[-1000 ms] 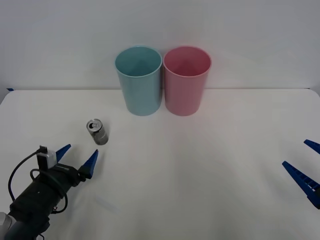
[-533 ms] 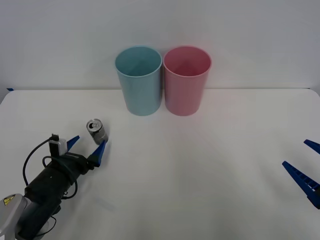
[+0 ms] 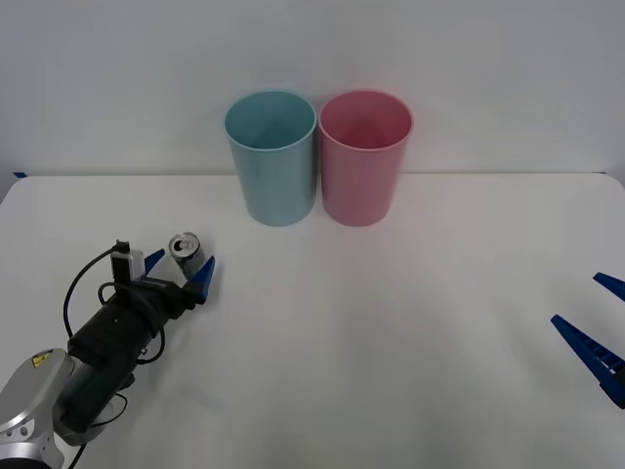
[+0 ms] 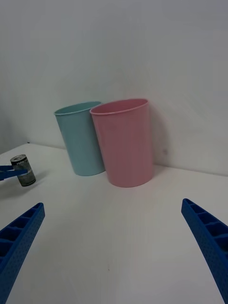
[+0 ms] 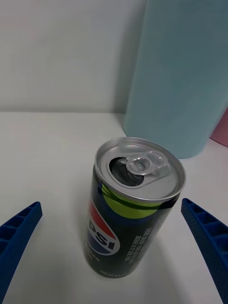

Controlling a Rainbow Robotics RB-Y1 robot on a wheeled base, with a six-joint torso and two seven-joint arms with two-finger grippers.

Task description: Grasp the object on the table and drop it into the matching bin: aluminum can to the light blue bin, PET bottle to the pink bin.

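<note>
1. The white surface (image 3: 410,322) spreads wide before me.
2. The light blue bin (image 3: 271,156) and the pink bin (image 3: 364,156) stand upright, side by side, at its far edge.
3. My left gripper (image 3: 180,268) sits low on my left, jaws spread wide on either side of the can.
4. My right gripper (image 3: 598,327) rests at the right edge, jaws open, holding nothing.
5. The can (image 3: 188,252) stands upright between my left fingers (image 5: 209,237), untouched.

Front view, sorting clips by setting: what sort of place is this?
Likely a lab test bench: a plain white table against a bare wall, holding two plastic bins, light blue and pink.
</note>
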